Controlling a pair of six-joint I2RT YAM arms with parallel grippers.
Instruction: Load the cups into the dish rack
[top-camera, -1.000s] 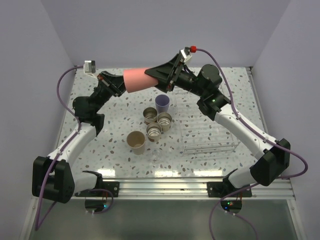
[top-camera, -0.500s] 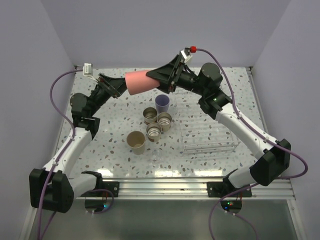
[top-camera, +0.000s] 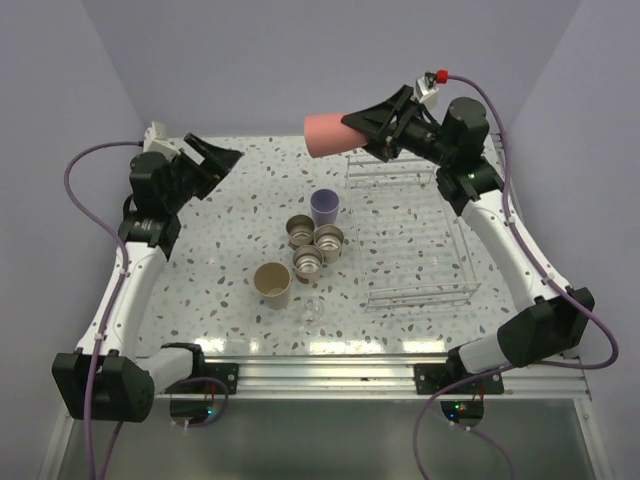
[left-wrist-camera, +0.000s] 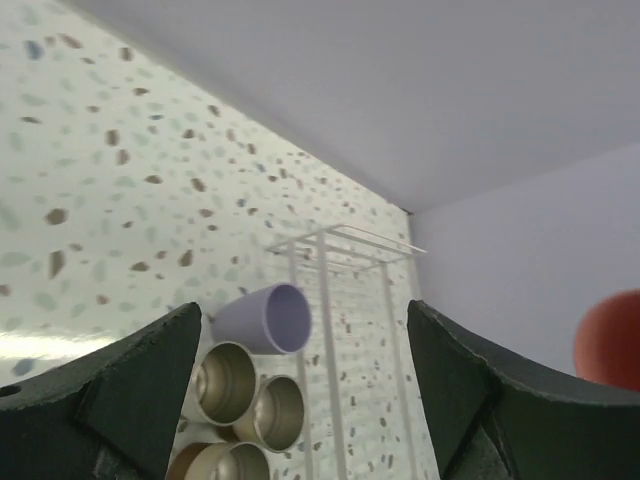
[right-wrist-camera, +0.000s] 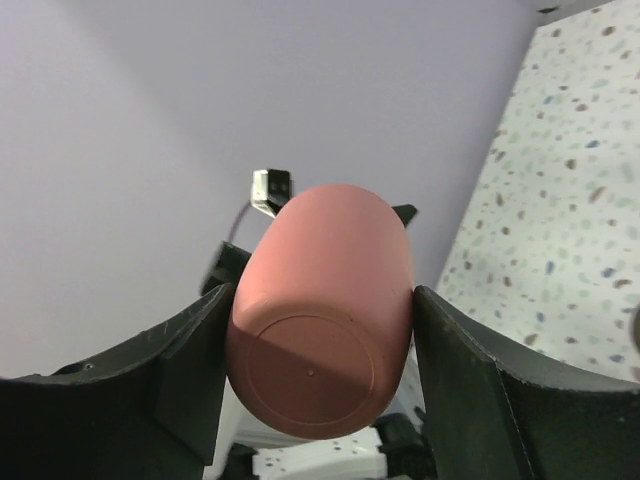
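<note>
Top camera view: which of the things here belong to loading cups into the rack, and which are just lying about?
Job in hand:
- pink cup, held in the right end effector
- lavender cup
- three short beige cups
- tan cup
- dish rack

Just lying about:
- small clear item beside the tan cup, too faint to identify
- speckled table

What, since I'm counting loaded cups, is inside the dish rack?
No cup shows inside the dish rack; the speckled table shows through it. The right pincer, holding the pink cup in the air, covers part of its far edge.
</note>
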